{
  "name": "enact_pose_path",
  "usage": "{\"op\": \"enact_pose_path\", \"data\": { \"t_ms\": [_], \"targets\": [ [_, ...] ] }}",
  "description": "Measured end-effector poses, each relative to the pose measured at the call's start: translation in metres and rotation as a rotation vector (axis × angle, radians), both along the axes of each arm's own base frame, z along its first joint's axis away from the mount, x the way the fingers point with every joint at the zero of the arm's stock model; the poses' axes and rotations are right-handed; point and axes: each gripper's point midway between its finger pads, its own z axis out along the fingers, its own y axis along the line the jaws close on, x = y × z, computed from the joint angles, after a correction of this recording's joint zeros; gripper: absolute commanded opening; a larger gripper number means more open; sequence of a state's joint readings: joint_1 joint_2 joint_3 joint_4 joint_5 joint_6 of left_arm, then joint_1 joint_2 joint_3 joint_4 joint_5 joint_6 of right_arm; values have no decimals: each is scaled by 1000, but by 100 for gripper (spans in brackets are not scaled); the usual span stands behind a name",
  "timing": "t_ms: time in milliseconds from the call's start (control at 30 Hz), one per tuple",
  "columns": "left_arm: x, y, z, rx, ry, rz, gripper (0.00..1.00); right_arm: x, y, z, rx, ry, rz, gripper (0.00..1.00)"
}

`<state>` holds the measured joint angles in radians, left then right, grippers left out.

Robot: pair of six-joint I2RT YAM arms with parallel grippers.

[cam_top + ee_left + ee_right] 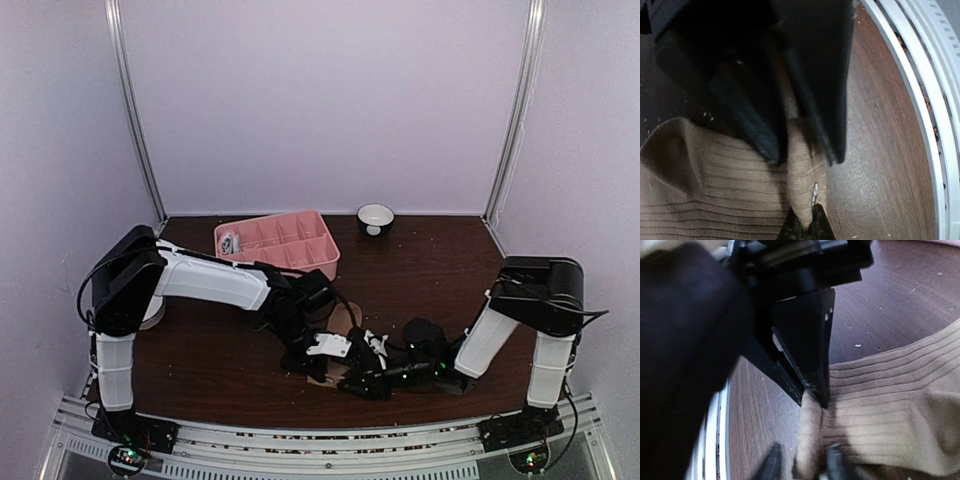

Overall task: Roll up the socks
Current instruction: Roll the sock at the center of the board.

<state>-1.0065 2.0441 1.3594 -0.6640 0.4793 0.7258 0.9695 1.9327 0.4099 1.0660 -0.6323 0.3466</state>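
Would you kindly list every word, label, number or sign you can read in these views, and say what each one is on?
No text can be read in any view.
The small pale object in the pink tray: any print on it is too small to read.
The white fleck on the tan sock: blurred, no letters made out.

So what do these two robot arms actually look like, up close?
Both match: the left arm and right arm have white tube-shaped links between chunky black joints, with thin black cables looping alongside. Each ends in flat, tapering black jaws. Small green lights glow at their bases.
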Motion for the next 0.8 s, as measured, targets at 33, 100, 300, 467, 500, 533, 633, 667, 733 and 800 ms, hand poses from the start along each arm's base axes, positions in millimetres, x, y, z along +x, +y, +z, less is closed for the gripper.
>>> {"op": "enact_pose_path", "data": {
  "t_ms": [33, 100, 300, 467, 500, 533, 633, 667, 733, 800],
  "targets": [
    [-1, 0, 0, 4, 15, -3, 0, -1, -2, 4, -2, -12, -10, 100],
    [-3, 1, 0, 21, 44, -2, 0, 1, -9, 11, -13, -59, -39, 100],
    [-3, 3, -1, 57, 144, 21, 0, 11, -52, 12, -116, -173, -208, 100],
    [-5, 4, -3, 96, 208, 42, 0, 37, -95, 13, -191, -213, -472, 100],
    [-5, 4, -3, 105, 219, 46, 0, 41, -102, 14, -187, -210, -516, 100],
    [-5, 4, -3, 115, 228, 49, 0, 45, -110, 16, -173, -208, -569, 100],
    [-6, 4, -3, 141, 251, 57, 0, 48, -124, 9, -194, -200, -637, 100],
    [-6, 3, -3, 151, 260, 60, 0, 51, -125, 8, -214, -218, -646, 100],
    [-7, 2, -4, 170, 289, 69, 0, 51, -117, 13, -236, -283, -641, 100],
    [-8, 1, -4, 187, 325, 81, 0, 43, -107, 21, -244, -361, -618, 100]
  ]
}}
